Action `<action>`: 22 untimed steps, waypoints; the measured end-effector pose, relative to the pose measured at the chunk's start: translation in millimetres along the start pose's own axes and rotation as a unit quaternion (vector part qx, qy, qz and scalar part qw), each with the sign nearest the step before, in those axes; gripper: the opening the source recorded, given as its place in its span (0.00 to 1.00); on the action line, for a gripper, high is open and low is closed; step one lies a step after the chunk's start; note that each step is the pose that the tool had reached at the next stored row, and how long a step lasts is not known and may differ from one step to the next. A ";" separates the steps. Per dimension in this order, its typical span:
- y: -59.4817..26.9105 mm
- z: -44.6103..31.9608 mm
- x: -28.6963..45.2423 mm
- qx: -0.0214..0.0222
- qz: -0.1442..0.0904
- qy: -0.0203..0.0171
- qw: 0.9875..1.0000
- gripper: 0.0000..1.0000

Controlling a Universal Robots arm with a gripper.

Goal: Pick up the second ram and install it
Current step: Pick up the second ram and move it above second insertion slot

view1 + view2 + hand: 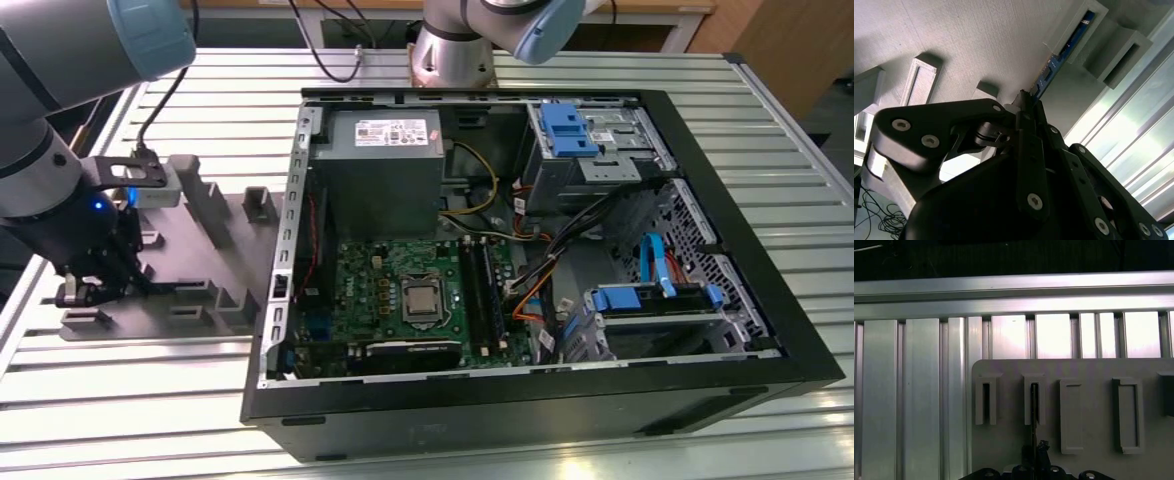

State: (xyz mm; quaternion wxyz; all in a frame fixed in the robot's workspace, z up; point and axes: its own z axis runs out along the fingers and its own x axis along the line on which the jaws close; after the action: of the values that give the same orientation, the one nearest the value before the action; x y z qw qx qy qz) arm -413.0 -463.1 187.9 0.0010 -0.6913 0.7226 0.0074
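At the exterior view's left, the gripper (83, 292) is down over the grey fixture plate (234, 270) on the slatted worktop (134, 400), well apart from the open case (534, 410). The plate is there to present parts: its raised slot blocks (1027, 400) stand the ram (1033, 407) on its thin edge, so both flat faces are free to be clamped. In the second wrist view the ram (1053, 67) runs from its block (1089, 15) straight to the fingers (1031, 112), which are drawn narrow and seem to pinch its near end, one on each face. The far end sits in the slot, so the ram has not been lifted out. The wrist lines up with the ram's length, which should let it come out without binding. In the case, the green board (360, 290) lies flat with its long black sockets (477, 290) facing up.
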 end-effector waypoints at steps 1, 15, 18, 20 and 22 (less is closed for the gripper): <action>0.0 0.0 0.0 0.000 0.000 0.000 1.000 0.16; 0.0 0.7 0.0 0.000 0.000 0.000 1.000 0.16; 0.0 0.7 0.0 0.000 0.000 0.000 1.000 0.15; 0.0 0.7 0.0 0.000 0.000 0.000 1.000 0.14; 0.0 0.7 0.0 0.000 0.000 0.000 1.000 0.14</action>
State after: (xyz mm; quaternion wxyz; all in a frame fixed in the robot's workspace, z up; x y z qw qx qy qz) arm -413.0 -463.2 187.2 0.0009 -0.6913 0.7226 0.0074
